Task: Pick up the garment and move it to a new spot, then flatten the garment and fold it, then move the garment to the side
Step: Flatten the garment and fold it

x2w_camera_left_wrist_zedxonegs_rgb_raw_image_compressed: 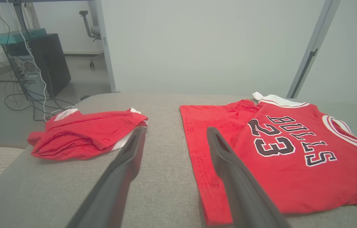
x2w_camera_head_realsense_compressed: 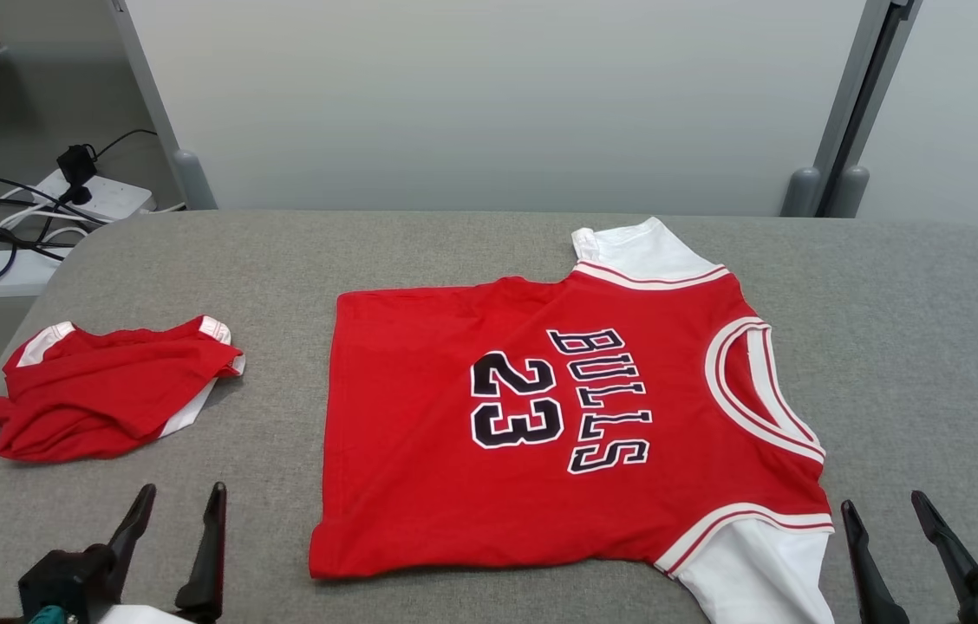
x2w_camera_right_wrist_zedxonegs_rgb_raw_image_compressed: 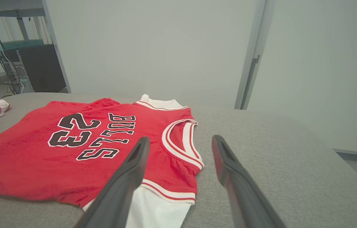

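Note:
The garment [x2w_camera_head_realsense_compressed: 420, 433] is a red short-sleeved jersey with white sleeves and "BULLS 23" in black. It lies spread flat on the grey table [x2w_camera_head_realsense_compressed: 454, 251], collar to the right and hem to the left. My left gripper [x2w_camera_head_realsense_compressed: 182, 490] is open near the table's front edge, just left of the hem's near corner. In the left wrist view the garment [x2w_camera_left_wrist_zedxonegs_rgb_raw_image_compressed: 292, 171] lies to the right of the left gripper [x2w_camera_left_wrist_zedxonegs_rgb_raw_image_compressed: 176, 129]. My right gripper [x2w_camera_head_realsense_compressed: 882, 500] is open beside the near white sleeve. In the right wrist view the right gripper [x2w_camera_right_wrist_zedxonegs_rgb_raw_image_compressed: 181, 138] hovers just right of the garment [x2w_camera_right_wrist_zedxonegs_rgb_raw_image_compressed: 23, 155] at its near sleeve. Neither holds anything.
A second red garment [x2w_camera_head_realsense_compressed: 107, 390] lies crumpled at the table's left end, also seen as the crumpled garment [x2w_camera_left_wrist_zedxonegs_rgb_raw_image_compressed: 83, 136]. Power strips and cables [x2w_camera_head_realsense_compressed: 90, 195] lie on the floor beyond the left corner. A pale partition [x2w_camera_head_realsense_compressed: 498, 87] stands behind the table.

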Robot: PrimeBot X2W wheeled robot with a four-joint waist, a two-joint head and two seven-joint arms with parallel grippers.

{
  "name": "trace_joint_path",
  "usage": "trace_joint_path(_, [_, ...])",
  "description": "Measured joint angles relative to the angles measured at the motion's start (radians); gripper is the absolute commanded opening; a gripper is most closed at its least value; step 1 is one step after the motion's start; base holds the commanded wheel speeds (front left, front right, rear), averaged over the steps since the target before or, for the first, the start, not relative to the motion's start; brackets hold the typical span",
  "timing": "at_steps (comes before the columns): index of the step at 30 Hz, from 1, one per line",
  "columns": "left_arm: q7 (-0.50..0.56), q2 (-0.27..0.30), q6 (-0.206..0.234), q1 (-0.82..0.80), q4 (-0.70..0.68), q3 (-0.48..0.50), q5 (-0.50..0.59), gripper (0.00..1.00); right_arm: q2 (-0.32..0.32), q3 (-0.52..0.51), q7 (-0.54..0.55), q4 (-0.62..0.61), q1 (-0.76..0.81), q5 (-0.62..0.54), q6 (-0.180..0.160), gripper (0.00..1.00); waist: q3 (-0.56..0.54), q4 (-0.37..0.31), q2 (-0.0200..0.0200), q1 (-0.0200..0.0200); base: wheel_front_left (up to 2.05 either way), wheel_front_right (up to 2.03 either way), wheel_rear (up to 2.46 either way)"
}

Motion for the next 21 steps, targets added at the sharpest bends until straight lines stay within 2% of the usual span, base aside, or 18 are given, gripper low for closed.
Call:
trace_joint_path(6, [-0.011,-0.040,-0.066,0.021,0.075,0.116,-0.024,1.00,0.005,-0.014,-0.007,0.016,0.011,0.000,0.000,1.00,-0.011,0.011,0.0000,0.0000,0.00,0.00,0.00])
trace_joint_path(12, [-0.011,-0.115,-0.102,0.042,0.058,0.160,0.069,1.00,0.005,-0.012,-0.014,0.017,0.015,-0.011,0.000,1.00,-0.015,0.019,0.0000,0.0000,0.00,0.00,0.00])
trace_joint_path(21, [-0.011,-0.186,-0.115,0.078,0.049,0.186,0.174,1.00,0.026,0.017,-0.014,0.033,0.048,-0.020,0.000,1.00,-0.024,0.023,0.0000,0.0000,0.00,0.00,0.00])
